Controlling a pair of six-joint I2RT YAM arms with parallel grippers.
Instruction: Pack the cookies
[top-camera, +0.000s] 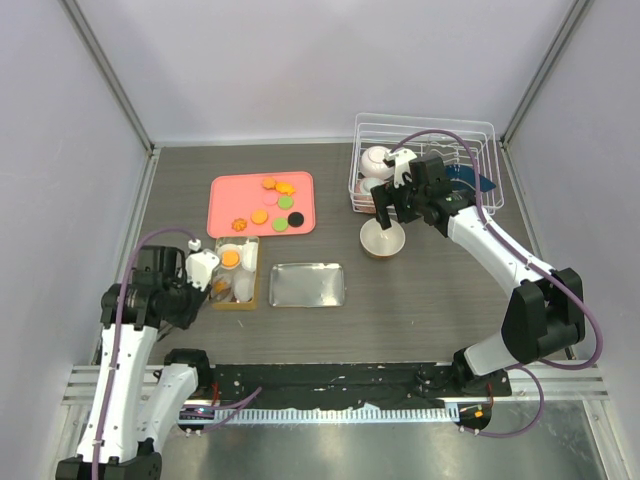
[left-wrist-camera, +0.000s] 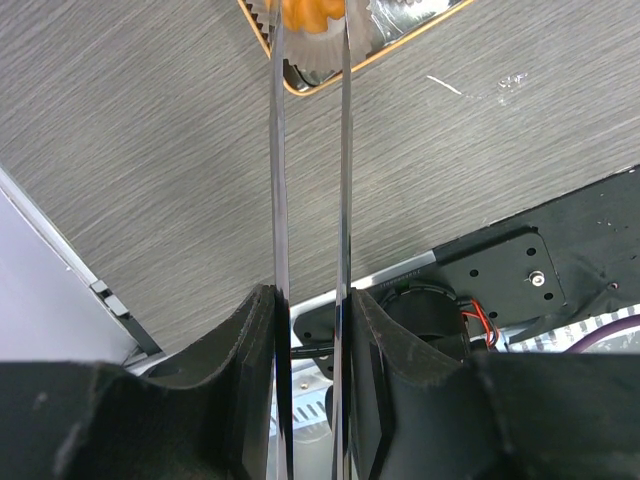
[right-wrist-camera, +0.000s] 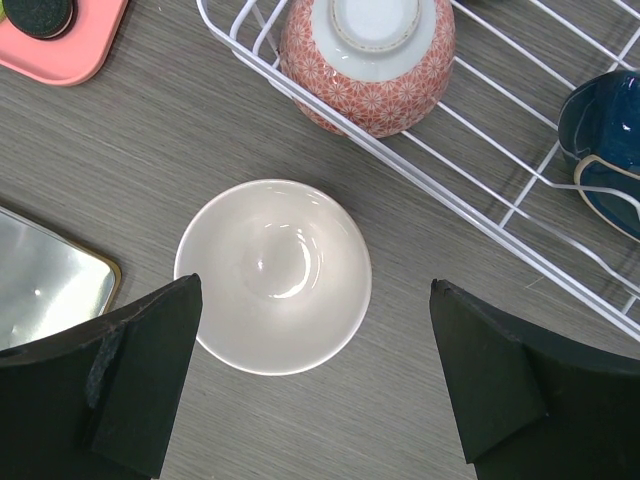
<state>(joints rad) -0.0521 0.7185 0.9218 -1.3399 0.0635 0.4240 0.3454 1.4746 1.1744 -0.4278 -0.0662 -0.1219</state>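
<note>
Several cookies (top-camera: 272, 203), mostly orange with pink, green and one black (right-wrist-camera: 40, 15), lie on a pink tray (top-camera: 225, 215). My left gripper (left-wrist-camera: 311, 295) is shut on a pair of metal tongs (left-wrist-camera: 278, 200). The tong tips pinch an orange cookie (left-wrist-camera: 312, 12) over a white paper cup (left-wrist-camera: 320, 50) in the gold-rimmed box (top-camera: 237, 272). Another orange cookie (top-camera: 230, 258) sits in a cup in that box. In the top view the left gripper (top-camera: 200, 285) is at the box's left side. My right gripper (right-wrist-camera: 315, 288) hangs open above a white bowl (right-wrist-camera: 272, 275), holding nothing.
A shiny metal tray (top-camera: 308, 285) lies right of the box. A white wire rack (top-camera: 425, 165) at the back right holds a red patterned bowl (right-wrist-camera: 370, 60) and a blue cup (right-wrist-camera: 605, 140). Grey walls enclose the table on three sides.
</note>
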